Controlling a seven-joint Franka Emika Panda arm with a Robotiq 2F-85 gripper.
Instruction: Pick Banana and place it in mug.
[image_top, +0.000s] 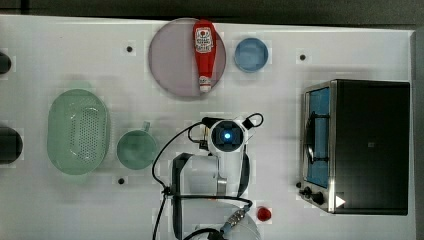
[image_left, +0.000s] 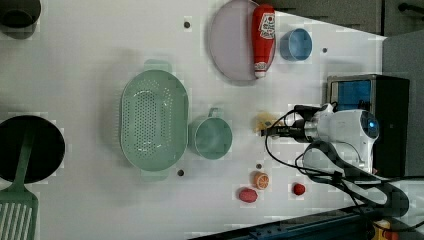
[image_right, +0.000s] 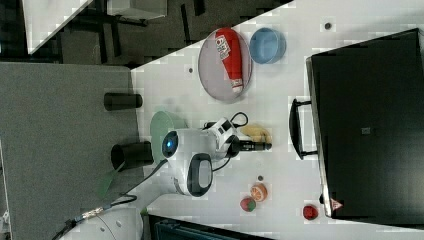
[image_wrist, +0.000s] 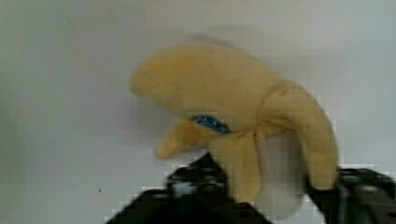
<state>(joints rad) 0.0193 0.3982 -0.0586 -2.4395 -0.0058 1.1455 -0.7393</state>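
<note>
Gripper was down at the white table, one dark finger on either side of the banana; in the wrist view the peeled yellow banana's pale flesh sat between the fingers, but whether they pressed on it or stood just clear could not be told; banana lay on the table surface in the left view, just beyond the gripper tip, to the left view's right of the mug and apart from it; in the right view the banana lay just above the finger tips; mug stood upright and empty beside the perforated green basket; ketchup bottle lay on its side across the round plate, blue bowl next to the plate; orange slice and two red fruits rested near the table edge; toaster oven sat at the top view's right
</note>
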